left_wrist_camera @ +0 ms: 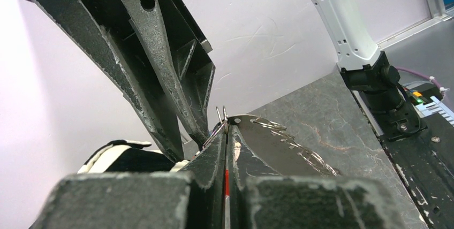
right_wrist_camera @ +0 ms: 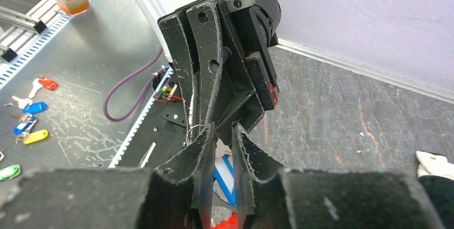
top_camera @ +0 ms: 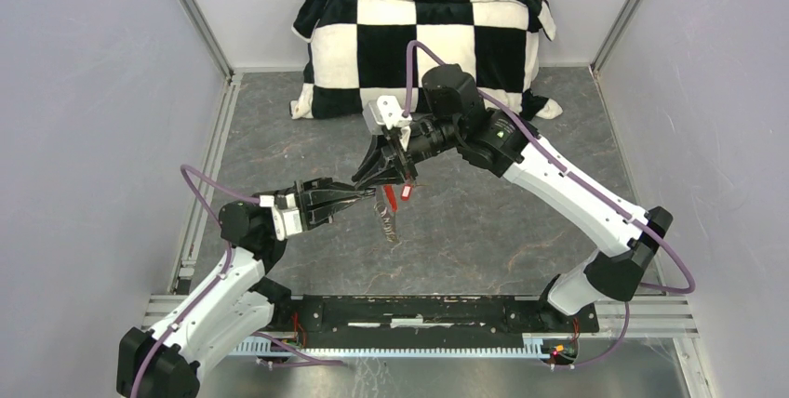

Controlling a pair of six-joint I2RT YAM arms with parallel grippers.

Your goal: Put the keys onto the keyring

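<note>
Main worry here: the two claws are nose to nose in mid-air with barely any slack. The left claw [left_wrist_camera: 225, 149] is clamped tight on the keyring [left_wrist_camera: 213, 134], its wire loop poking out just past the tips, and a bunch of keys [top_camera: 389, 219] dangles below it. The right claw [right_wrist_camera: 223, 143] meets it tip to tip, jaws narrow, with a blue-and-white tag [right_wrist_camera: 225, 178] in the gap. I can't tell if it's actually pinching that or just sitting around it. A red tag [top_camera: 403, 194] hangs right beside its tips.

If the right claw pushes off-line, I reckon the key skates past the ring's split, or twists the ring out of the left claw's grip and the whole bunch drops. The fingers could also jam on each other.

Under both claws is a grey stone-look table [top_camera: 521, 221]. Well beyond the right claw, a checkered pillow [top_camera: 423, 40] sits against the pale back wall. Well off to one side of it, past the table edge, loose tagged keys [right_wrist_camera: 33, 107] lie on a metal surface.
</note>
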